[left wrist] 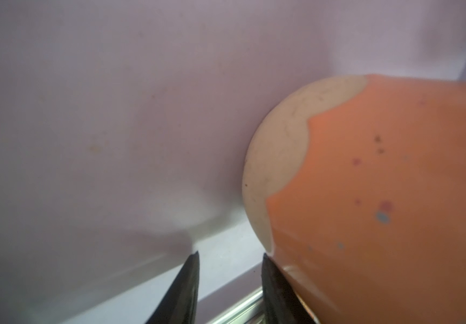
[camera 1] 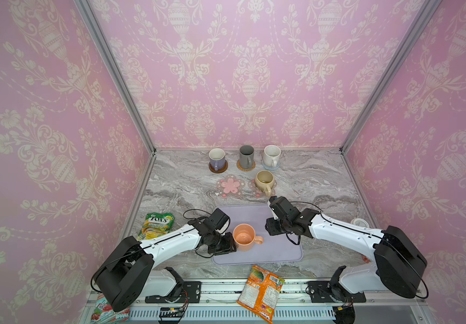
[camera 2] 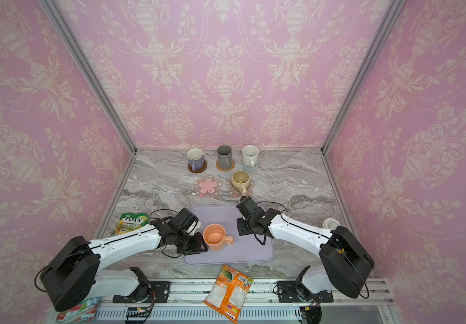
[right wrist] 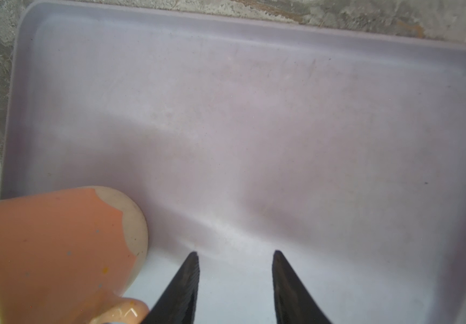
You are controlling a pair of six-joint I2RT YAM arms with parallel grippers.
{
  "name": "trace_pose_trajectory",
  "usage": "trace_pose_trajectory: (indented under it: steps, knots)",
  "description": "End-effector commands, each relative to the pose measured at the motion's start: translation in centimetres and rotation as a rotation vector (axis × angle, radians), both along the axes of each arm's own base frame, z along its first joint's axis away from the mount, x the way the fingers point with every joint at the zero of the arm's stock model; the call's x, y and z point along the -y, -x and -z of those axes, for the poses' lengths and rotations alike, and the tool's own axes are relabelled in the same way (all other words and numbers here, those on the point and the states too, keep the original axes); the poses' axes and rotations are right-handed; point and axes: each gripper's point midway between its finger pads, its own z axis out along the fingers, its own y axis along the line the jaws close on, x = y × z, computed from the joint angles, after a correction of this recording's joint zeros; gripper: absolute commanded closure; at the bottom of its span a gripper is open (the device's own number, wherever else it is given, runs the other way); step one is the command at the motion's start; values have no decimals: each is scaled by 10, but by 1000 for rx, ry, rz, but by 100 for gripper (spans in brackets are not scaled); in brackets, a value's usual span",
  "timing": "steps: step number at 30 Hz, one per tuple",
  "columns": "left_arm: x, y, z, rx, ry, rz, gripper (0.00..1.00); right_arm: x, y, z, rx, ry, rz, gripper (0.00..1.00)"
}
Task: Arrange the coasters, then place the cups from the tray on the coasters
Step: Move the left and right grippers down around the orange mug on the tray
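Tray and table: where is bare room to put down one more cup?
Free: the pink-flower coaster left of the beige mug; the tray right of the peach mug, under the right hand. Crowded: the back row of three mugs.

The peach mug (left wrist: 394, 182) is glossy, speckled ceramic with a matt unglazed beige foot. The tray (right wrist: 254, 112) looks smooth, matt plastic. The desk (camera 1: 324, 179) has a grey marbled stone finish.

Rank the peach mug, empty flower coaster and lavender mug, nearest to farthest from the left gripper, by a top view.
1. peach mug, on the tray.
2. empty flower coaster, mid-table.
3. lavender mug, back row, left end.
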Motion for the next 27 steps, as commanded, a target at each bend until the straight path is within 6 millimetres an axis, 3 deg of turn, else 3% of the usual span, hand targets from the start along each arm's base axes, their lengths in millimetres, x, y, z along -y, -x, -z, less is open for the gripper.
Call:
trace_pose_trajectory:
  steps: [1, 16, 17, 20, 27]
  knots:
    - [27, -16, -13, 33, 128, -31, 61, -8, 3, 0, -17, -24, -1, 55]
    - [53, -59, -20, 112, 124, -34, 61, 0, 15, 5, -36, -12, -1, 55]
    - [61, -69, -32, 140, 143, -32, 61, 1, 16, 5, -34, -12, 2, 55]
    - [66, -77, -36, 157, 142, -22, 61, 6, 18, 6, -35, -8, 15, 55]
    - [63, -76, -32, 140, 67, 42, 61, 11, 24, 7, -52, -19, 64, 56]
